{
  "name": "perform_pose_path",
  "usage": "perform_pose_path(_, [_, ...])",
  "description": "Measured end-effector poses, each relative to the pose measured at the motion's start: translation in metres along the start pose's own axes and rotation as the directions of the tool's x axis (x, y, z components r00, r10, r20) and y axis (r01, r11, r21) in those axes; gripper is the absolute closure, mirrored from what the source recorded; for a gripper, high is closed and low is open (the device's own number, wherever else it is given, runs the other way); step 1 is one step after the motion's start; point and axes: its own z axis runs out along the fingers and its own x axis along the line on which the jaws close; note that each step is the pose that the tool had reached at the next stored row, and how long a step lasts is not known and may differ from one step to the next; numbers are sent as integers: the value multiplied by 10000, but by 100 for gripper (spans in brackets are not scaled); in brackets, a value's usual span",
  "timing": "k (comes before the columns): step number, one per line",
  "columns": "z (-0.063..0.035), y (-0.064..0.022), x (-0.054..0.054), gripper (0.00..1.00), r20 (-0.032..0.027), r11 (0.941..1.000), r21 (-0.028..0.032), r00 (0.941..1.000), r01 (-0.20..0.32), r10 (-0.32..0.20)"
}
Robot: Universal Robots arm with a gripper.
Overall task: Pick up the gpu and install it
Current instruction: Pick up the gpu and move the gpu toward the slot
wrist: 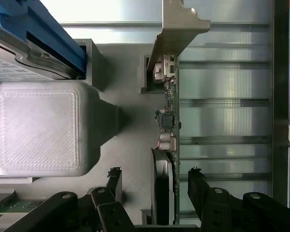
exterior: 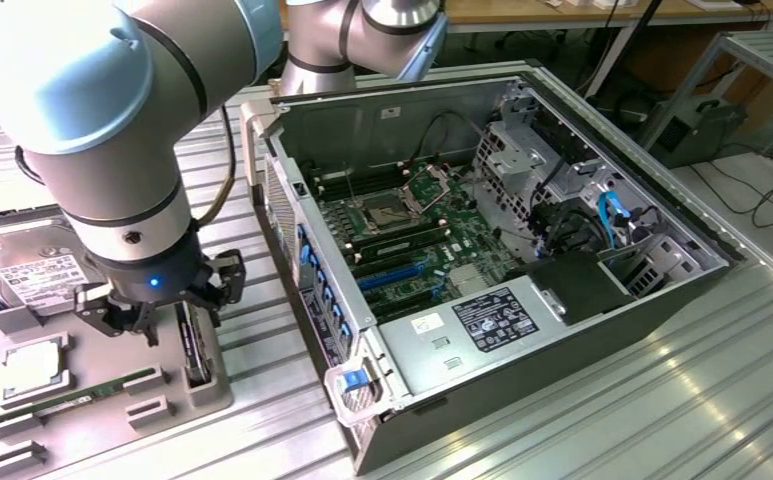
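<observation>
Gripper [exterior: 159, 311] is hanging over the gray tray [exterior: 106, 352], jaws spread wide and straddling the gpu [wrist: 167, 121], which is standing on edge in its slot. A gap is showing on both sides, I think.

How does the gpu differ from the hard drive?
The gpu stands on edge in a slot; the hard drive lies flat. The gpu is thin and dark; the hard drive is boxy, silver. The open gripper hangs over the gpu, not the hard drive. Both sit on the gray tray.
</observation>
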Motion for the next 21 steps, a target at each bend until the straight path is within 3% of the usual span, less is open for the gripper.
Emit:
perform_pose_path(3, [6,3,-14,35,4,10000,3,10000,-97,97])
perform_pose_path(4, [6,3,-16,42,5,9999,3,9999,-116,116])
perform_pose_path(6, [7,3,-22,42,5,9999,5,9999,-125,125])
perform_pose_path(7, [8,3,-24,49,6,9999,4,9999,-130,130])
perform_pose_path(13, [9,3,-37,50,5,9999,5,9999,-151,151])
perform_pose_path(14, [9,3,-37,58,5,9999,6,9999,-151,151])
perform_pose_path(21, [9,3,-38,68,6,9999,5,9999,-150,150])
